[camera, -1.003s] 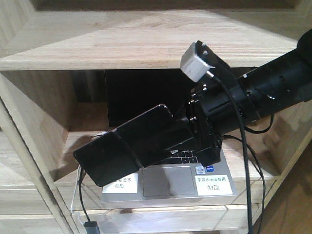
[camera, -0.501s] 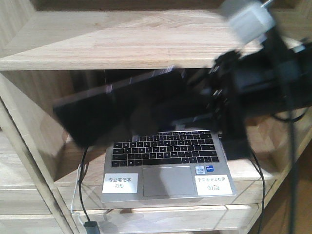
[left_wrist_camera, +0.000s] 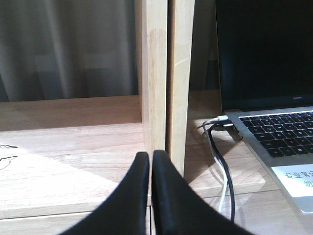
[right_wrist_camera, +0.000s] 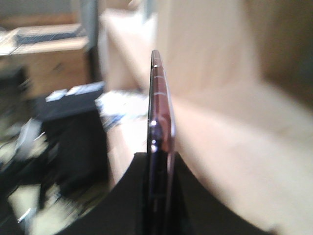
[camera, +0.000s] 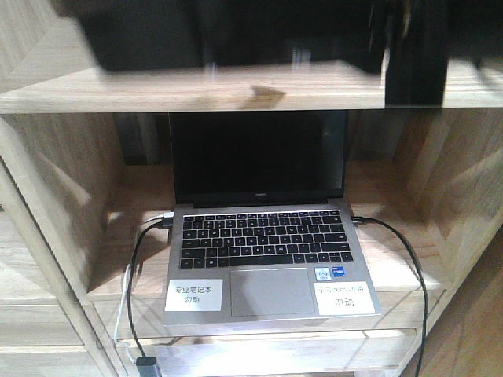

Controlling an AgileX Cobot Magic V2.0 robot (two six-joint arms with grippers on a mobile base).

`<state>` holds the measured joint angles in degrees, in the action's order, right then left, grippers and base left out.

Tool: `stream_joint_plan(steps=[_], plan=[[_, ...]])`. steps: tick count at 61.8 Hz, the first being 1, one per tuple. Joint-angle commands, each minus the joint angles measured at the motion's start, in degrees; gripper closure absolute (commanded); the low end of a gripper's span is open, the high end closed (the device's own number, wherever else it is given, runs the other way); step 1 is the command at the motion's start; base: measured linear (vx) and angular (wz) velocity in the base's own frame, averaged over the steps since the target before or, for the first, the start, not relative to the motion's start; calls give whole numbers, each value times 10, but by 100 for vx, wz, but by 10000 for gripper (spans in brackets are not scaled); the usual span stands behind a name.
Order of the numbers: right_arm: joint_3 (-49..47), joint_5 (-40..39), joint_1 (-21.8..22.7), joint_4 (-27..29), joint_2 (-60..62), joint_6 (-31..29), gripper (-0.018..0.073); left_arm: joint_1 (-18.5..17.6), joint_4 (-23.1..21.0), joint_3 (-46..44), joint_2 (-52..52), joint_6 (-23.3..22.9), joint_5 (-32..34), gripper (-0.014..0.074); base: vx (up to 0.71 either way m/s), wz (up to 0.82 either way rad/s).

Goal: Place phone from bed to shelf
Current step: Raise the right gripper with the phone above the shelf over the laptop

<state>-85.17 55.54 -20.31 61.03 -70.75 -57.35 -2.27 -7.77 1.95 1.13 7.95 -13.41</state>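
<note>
At lower centre of its wrist view, the left end effector (left_wrist_camera: 150, 161) is pressed together, empty, before a shelf upright (left_wrist_camera: 164, 78). Right of it sits an open laptop (camera: 271, 251) with cables (camera: 137, 267). The right end effector (right_wrist_camera: 159, 161) clamps the phone (right_wrist_camera: 159, 107) edge-on, blurred, beside the pale shelf (right_wrist_camera: 234, 147).

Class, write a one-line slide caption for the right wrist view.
Right gripper clamps the phone edge-on beside the pale shelf.

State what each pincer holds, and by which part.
Right pincer clamps the slim glossy black phone edge-on by its near end. Left pincer is shut, holding nothing.
</note>
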Motion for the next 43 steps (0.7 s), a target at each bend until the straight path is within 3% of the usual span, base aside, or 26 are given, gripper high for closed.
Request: stream_joint_plan(steps=[1, 12, 43], plan=[[-38, -64, 2, 14, 3, 20, 561, 0, -5, 1, 3, -2, 41, 596, 0, 0], [-92, -62, 2, -18, -38, 42, 561, 0, -5, 1, 3, -2, 41, 596, 0, 0], [-289, -8, 2, -16, -217, 83, 561, 0, -5, 1, 3, -2, 41, 596, 0, 0]])
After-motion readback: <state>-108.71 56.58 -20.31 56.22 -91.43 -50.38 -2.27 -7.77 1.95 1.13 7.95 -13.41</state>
